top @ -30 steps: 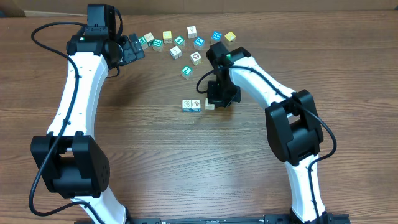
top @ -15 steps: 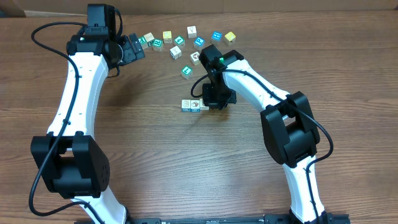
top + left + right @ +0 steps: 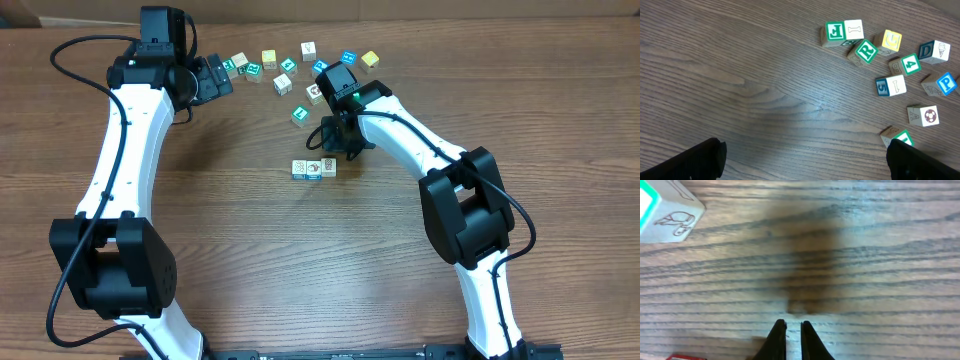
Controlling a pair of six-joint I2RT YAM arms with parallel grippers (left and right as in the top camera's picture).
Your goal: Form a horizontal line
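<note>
A row of three tiny white-faced picture cubes (image 3: 314, 169) lies side by side at the table's middle. A teal-green cube with a white L (image 3: 299, 114) sits apart, farther back. My right gripper (image 3: 340, 145) hovers just behind the row's right end. Its fingers (image 3: 793, 327) are shut with nothing between them, over bare wood. One teal-sided picture cube (image 3: 665, 210) shows at the top left of the right wrist view. My left gripper (image 3: 215, 78) is at the far left, and in its wrist view it is open and empty (image 3: 802, 155).
Several loose cubes (image 3: 283, 68), white, teal, blue and yellow, are scattered along the back of the table. They also show in the left wrist view (image 3: 890, 60) at the upper right. The left arm base (image 3: 110, 270) and the right arm base (image 3: 480, 220) stand near the front.
My right gripper pushed the third cube against the row's right end, then drew back toward the far side. The left arm has not moved.
</note>
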